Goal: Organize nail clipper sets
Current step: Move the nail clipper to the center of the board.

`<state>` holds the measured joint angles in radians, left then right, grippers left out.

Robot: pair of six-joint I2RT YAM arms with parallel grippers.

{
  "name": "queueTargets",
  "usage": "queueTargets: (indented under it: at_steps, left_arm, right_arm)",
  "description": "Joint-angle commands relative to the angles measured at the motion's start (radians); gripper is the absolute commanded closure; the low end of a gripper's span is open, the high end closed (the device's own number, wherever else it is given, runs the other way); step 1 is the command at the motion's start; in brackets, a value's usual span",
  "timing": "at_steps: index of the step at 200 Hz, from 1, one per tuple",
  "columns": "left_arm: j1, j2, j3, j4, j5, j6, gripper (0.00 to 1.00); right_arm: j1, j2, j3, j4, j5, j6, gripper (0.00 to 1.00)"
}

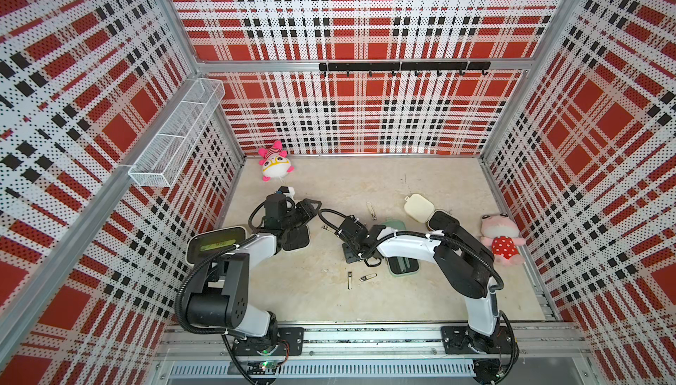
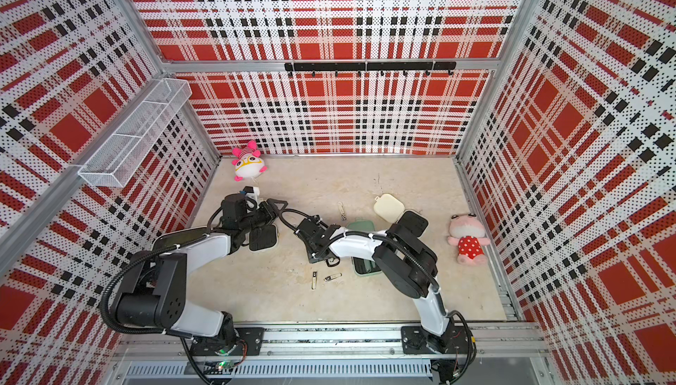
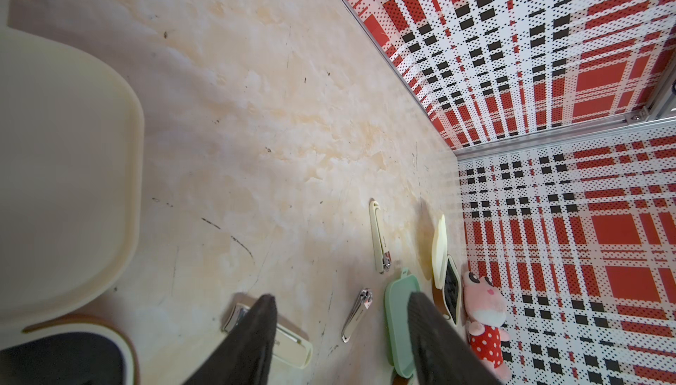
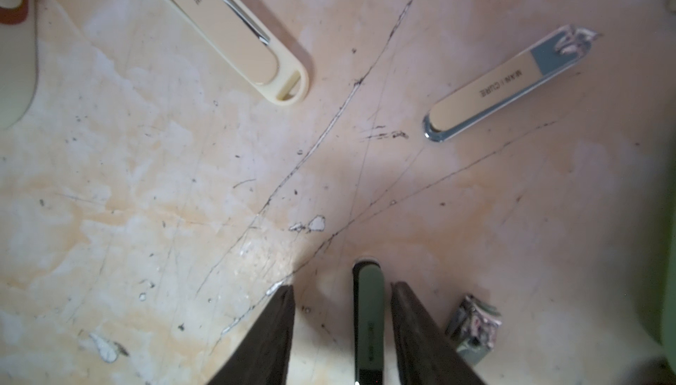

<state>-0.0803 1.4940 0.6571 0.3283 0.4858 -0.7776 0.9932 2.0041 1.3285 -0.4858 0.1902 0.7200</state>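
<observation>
Our right claw hangs low over the worktop, jaws spread. A green-handled tool lies loose between the fingers, its long axis running along them, nearer one than the other. A small folded clipper sits just outside that nearer finger and could, we judge, foul the closing. The mint green case lies open close by; our left claw, also spread, hovers farther off
</observation>
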Motion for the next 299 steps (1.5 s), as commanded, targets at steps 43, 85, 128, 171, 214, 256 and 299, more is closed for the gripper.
queueTargets:
  at_steps: [43, 85, 128, 171, 214, 256, 299]
  left_arm:
    - [-0.004, -0.011, -0.004, 0.015, 0.007, 0.006, 0.38]
    - [-0.005, -0.015, 0.008, 0.006, 0.009, 0.006, 0.38]
    - [-0.003, -0.036, 0.029, -0.032, 0.002, 0.023, 0.38]
    - [0.021, -0.061, 0.053, -0.071, 0.005, 0.036, 0.38]
    - [0.087, -0.083, 0.089, -0.11, 0.026, 0.053, 0.38]
    - [0.12, -0.09, 0.1, -0.127, 0.039, 0.064, 0.38]
    - [0.146, -0.094, 0.098, -0.128, 0.051, 0.064, 0.38]
  right_arm:
    - [0.013, -0.069, -0.091, 0.005, -0.025, 0.053, 0.51]
    - [0.038, -0.068, -0.101, 0.018, -0.057, 0.079, 0.52]
    - [0.054, -0.058, -0.105, 0.067, -0.118, 0.109, 0.53]
    - [0.056, -0.047, -0.091, 0.132, -0.187, 0.122, 0.55]
    - [0.055, -0.014, -0.043, 0.142, -0.187, 0.098, 0.56]
    - [0.055, 0.035, 0.069, 0.027, -0.089, 0.048, 0.55]
    - [0.056, 0.044, 0.12, 0.03, -0.119, -0.01, 0.55]
